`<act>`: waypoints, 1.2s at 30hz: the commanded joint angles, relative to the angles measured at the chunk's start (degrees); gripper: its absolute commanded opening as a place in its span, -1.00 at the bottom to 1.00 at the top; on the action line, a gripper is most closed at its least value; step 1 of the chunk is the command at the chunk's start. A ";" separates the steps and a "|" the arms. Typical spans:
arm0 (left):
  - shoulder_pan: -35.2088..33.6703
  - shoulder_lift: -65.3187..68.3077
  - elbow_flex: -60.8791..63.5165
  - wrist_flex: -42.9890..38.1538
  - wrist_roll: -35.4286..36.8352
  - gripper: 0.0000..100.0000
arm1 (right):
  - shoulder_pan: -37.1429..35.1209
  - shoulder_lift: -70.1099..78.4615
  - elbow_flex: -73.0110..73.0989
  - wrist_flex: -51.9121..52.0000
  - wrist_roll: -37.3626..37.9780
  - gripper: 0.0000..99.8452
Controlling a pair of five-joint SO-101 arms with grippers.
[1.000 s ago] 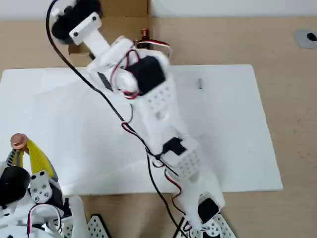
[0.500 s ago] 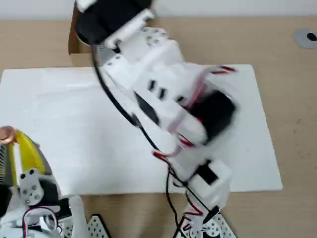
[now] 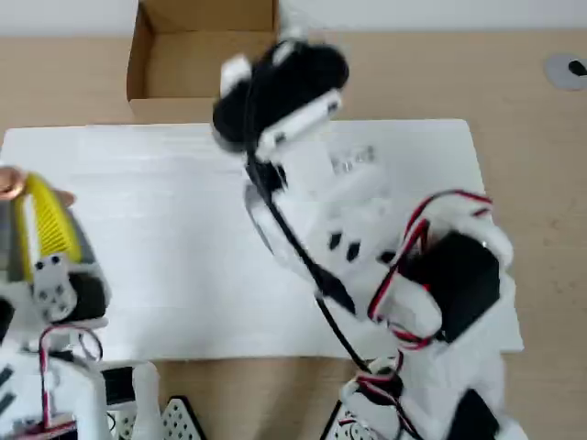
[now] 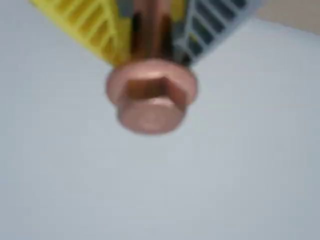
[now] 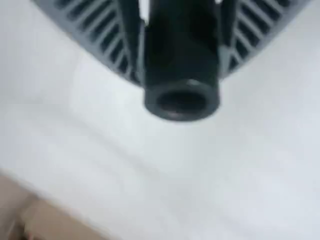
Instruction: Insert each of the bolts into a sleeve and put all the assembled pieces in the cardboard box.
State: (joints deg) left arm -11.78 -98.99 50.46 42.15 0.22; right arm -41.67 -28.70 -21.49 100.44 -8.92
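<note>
A copper bolt (image 4: 151, 97) is gripped by its shank in the left pincer (image 4: 152, 45), head outward, above the white sheet (image 3: 165, 247) at the worktop's (image 3: 541, 183) left edge. A black sleeve (image 5: 181, 75) is clamped in the right pincer (image 5: 180, 50), its open bore facing out and empty. The two parts are not joined, so insertion remains to be done. The cardboard box (image 3: 142, 55) stands at the far edge; its visible floor looks bare, but boxing is already partly done.

The cardboard box (image 3: 204, 55) sits just behind the mat (image 3: 156, 247), and the bolt (image 3: 10, 181) hangs at the mat's left edge.
</note>
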 commanded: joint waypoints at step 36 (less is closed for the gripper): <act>31.03 25.10 -31.03 18.99 15.56 -0.98 | -12.26 -58.59 88.66 -68.31 2.02 -0.98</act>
State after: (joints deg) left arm 18.99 -74.37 21.71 60.35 15.69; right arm -53.10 -86.11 67.38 33.80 -7.16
